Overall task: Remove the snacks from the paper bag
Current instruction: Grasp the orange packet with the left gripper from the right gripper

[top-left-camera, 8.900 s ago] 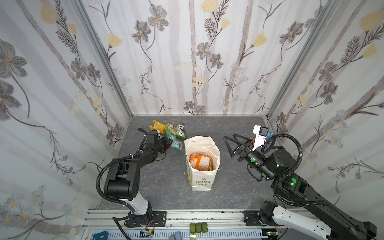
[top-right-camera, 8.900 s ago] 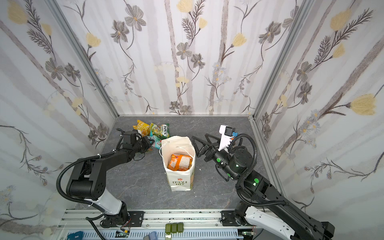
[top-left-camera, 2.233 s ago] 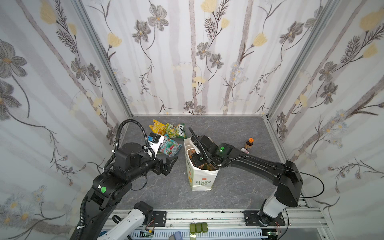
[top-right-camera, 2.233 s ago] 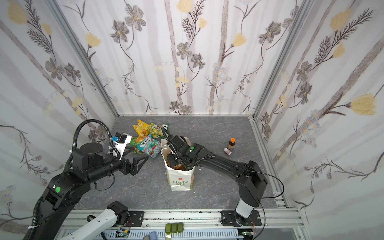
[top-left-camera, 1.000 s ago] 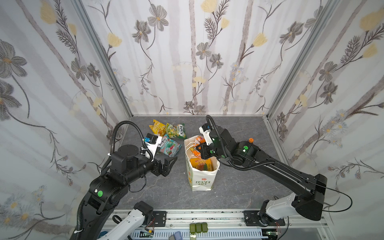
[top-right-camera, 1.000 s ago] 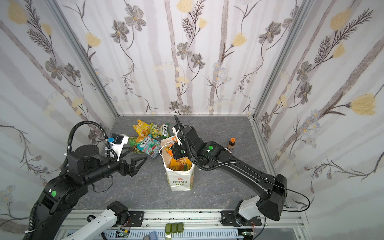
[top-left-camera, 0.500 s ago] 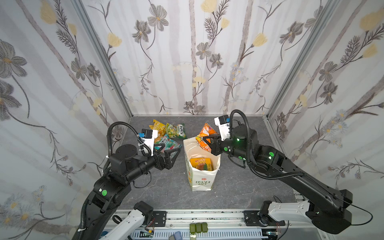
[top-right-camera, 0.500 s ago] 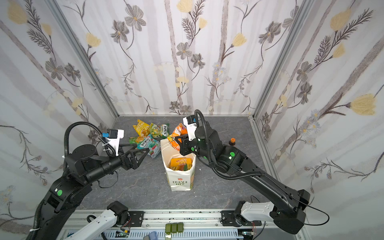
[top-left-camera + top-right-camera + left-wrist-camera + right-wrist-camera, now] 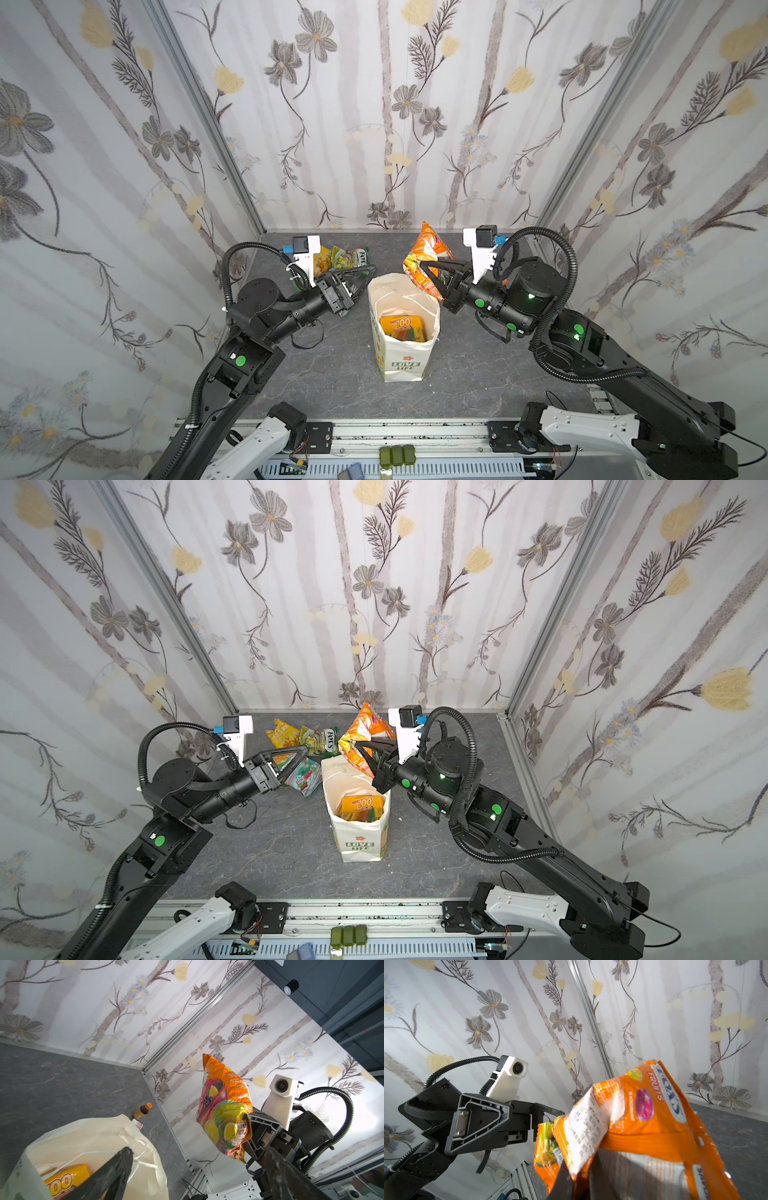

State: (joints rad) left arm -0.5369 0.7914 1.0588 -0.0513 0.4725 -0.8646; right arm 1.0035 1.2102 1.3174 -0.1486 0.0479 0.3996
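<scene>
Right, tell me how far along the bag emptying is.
Done: at least four packets lie on the table to the left of the paper bag. In hand: the right gripper is shut on an orange packet above the bag's mouth; the left gripper is open, empty. Left: the "100" packet sits inside; anything beneath is hidden.

A small brown bottle with an orange cap (image 9: 143, 1110) stands upright on the dark grey, marble-veined worktop (image 9: 332, 374), near the foot of a side wall and not far from a back corner, as the left wrist view shows. Wallpaper (image 9: 374, 124) printed with grey and pale-yellow flowers on long, trailing stems covers the three walls in both top views. Silver metal posts (image 9: 202, 112) rise at the two back corners, and a pale strip (image 9: 353, 230) edges the worktop along the back wall.
</scene>
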